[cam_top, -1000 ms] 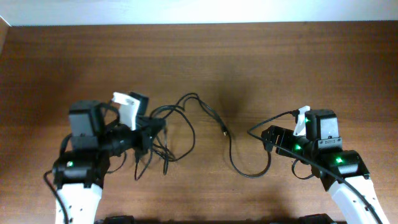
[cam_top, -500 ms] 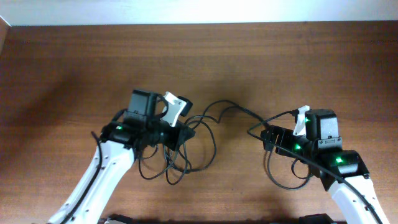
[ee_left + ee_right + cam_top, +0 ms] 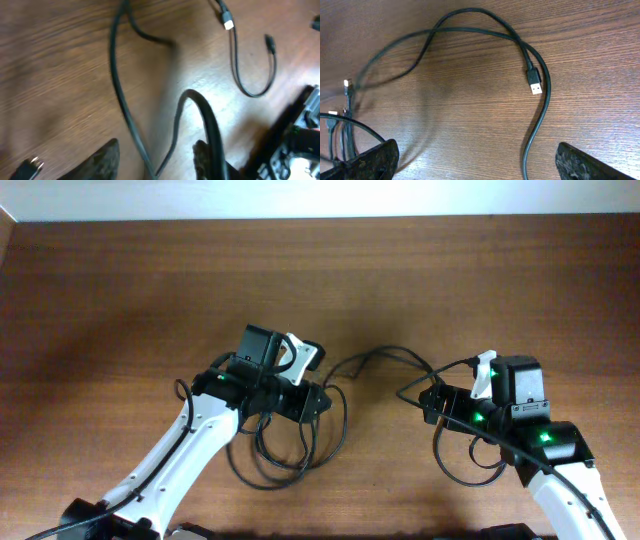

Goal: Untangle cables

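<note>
Wooden table (image 3: 470, 115) fills view
Black cables (image 3: 470, 31) arc from 9 o'clock up over 12, cross near 1 o'clock
USB plug (image 3: 534, 83) at 2 o'clock, metal tip toward 6
Small plugs (image 3: 347, 86) at 9 o'clock
right gripper (image 3: 475, 154): fingers at 7 and 5 o'clock, spread wide; one cable runs down between them

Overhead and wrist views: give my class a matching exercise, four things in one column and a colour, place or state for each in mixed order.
Things:
1. left gripper
2. right gripper
3. USB plug
4. table

Descriptions:
A. brown wood
B. silver-tipped, lying flat
C. wide open, at the right side
D. above the looped cables

Pairs: 1-D, 2-C, 3-B, 4-A
</note>
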`<state>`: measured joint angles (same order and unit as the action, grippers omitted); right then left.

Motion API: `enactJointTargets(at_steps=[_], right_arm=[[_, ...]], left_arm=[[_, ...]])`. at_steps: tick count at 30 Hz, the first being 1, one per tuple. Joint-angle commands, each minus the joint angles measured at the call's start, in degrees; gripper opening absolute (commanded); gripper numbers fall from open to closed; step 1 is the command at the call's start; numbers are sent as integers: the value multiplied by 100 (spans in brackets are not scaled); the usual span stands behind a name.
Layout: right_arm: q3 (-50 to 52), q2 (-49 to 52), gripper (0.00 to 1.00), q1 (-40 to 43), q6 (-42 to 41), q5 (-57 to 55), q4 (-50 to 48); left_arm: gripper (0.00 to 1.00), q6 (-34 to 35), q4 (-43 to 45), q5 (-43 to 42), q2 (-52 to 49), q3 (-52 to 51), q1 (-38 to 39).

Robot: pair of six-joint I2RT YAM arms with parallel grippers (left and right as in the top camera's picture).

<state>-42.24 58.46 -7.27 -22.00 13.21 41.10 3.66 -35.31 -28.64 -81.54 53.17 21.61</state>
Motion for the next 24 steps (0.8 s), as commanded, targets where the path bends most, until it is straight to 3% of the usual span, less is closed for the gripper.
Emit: enactJointTargets(at_steps=[1, 5, 11, 14, 17, 24], right_arm=[[17, 13, 99, 22, 74, 9, -22], [17, 13, 99, 20, 72, 9, -87], [17, 13, 99, 20, 50, 13, -94], [17, 13, 99, 20, 50, 72, -105], [17, 13, 99, 20, 52, 444, -92], [17, 15, 99, 20, 9, 748, -192]], left_arm=[[59, 363, 7, 481, 254, 85, 15], [73, 365, -55, 977, 673, 85, 15], [82, 358, -240, 1744, 1679, 85, 15], [82, 361, -435, 2302, 2022, 85, 15], [99, 365, -638, 2771, 2251, 85, 15], [99, 1432, -1241, 4428, 2361, 83, 15]])
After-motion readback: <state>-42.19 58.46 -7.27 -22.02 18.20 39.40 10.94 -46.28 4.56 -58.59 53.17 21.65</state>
